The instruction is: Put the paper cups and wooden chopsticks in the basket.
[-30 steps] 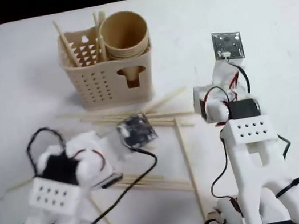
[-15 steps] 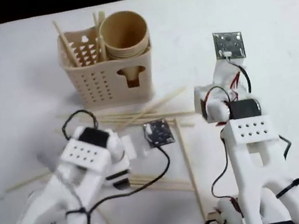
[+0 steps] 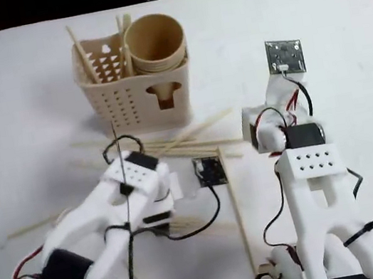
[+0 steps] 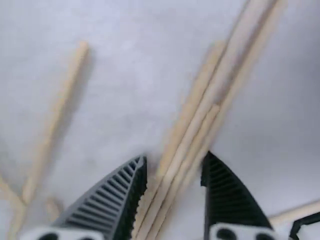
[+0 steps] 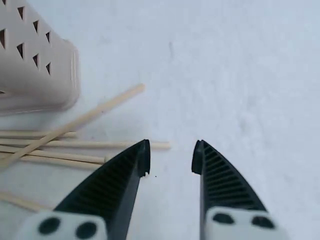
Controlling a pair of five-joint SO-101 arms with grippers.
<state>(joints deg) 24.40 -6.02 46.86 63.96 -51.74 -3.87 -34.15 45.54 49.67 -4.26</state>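
The left arm's jaws are spread apart, low over the counter [image 4: 125, 60], and straddle a bundle of chopsticks [image 4: 192, 145] that lies flat between them. The sticks fill most of the gap. Whether the jaws press on them cannot be told. Off to the side of the ribbed jaw, well apart, lies a single chopstick [image 4: 55, 125].

The right arm's jaws are released too, with bare counter between them. Just past the tip of one jaw several loose chopsticks [image 5: 75, 145] lie crossed, and beyond those stands a corner of the basket [image 5: 35, 65].

The high view adds what the wrist views leave out. The left arm [image 3: 113, 217] leans over the sticks, its body covering the jaws. The right arm [image 3: 306, 162] stands beside it, with one long chopstick [image 3: 235, 203] on the counter between the two. Farther out, more sticks [image 3: 193, 135] are scattered in front of the basket. Inside the basket stand stacked paper cups [image 3: 154, 40] and a few upright chopsticks [image 3: 81, 53].
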